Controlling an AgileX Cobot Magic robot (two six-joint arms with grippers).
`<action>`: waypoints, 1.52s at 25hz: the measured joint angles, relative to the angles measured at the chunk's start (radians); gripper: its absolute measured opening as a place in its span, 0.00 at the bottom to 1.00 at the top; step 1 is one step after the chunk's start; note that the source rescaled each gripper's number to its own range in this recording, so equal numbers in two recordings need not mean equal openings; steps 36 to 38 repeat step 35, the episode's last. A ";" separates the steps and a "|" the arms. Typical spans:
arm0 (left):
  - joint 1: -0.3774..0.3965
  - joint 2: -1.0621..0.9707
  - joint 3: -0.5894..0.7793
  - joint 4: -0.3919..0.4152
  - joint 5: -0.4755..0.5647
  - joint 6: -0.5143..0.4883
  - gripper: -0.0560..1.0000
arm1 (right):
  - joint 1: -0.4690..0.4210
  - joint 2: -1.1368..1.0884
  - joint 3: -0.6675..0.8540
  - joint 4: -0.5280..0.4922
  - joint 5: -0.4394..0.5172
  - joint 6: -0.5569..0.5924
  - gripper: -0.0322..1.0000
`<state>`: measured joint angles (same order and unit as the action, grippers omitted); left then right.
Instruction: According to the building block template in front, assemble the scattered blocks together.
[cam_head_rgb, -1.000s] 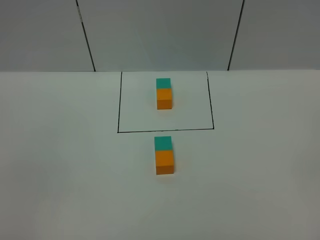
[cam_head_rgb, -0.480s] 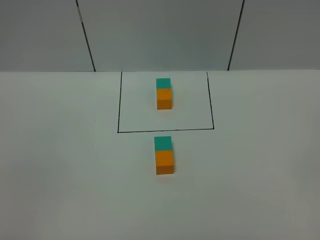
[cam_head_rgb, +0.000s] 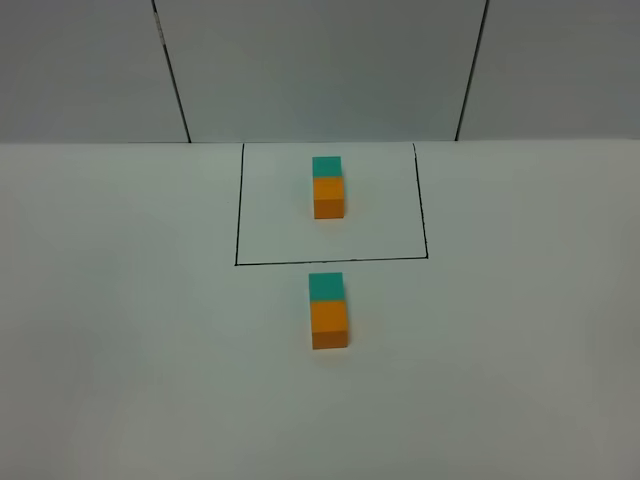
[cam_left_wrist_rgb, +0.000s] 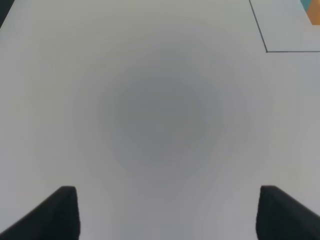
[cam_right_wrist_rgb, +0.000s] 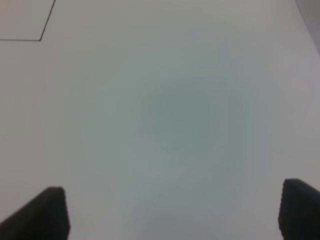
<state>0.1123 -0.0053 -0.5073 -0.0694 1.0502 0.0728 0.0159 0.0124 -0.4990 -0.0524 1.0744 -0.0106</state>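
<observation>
In the exterior high view the building block template, a teal cube joined to an orange cube, sits inside a black drawn rectangle at the back. In front of the rectangle the unframed teal block and orange block touch in a line, teal farther back. No arm shows in that view. My left gripper is open and empty over bare table. My right gripper is open and empty over bare table. A sliver of the template shows in the left wrist view.
The white table meets a grey panelled wall at the back. A corner of the drawn rectangle shows in the left wrist view and in the right wrist view.
</observation>
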 joint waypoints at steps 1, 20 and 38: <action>0.000 0.000 0.000 0.000 0.000 0.000 0.65 | 0.000 0.000 0.000 0.000 0.000 0.000 0.73; 0.000 0.000 0.000 0.000 0.000 0.002 0.65 | 0.000 0.000 0.000 0.000 0.000 0.000 0.73; 0.000 0.000 0.000 0.000 0.000 0.001 0.65 | 0.000 0.000 0.000 0.000 -0.001 0.000 0.73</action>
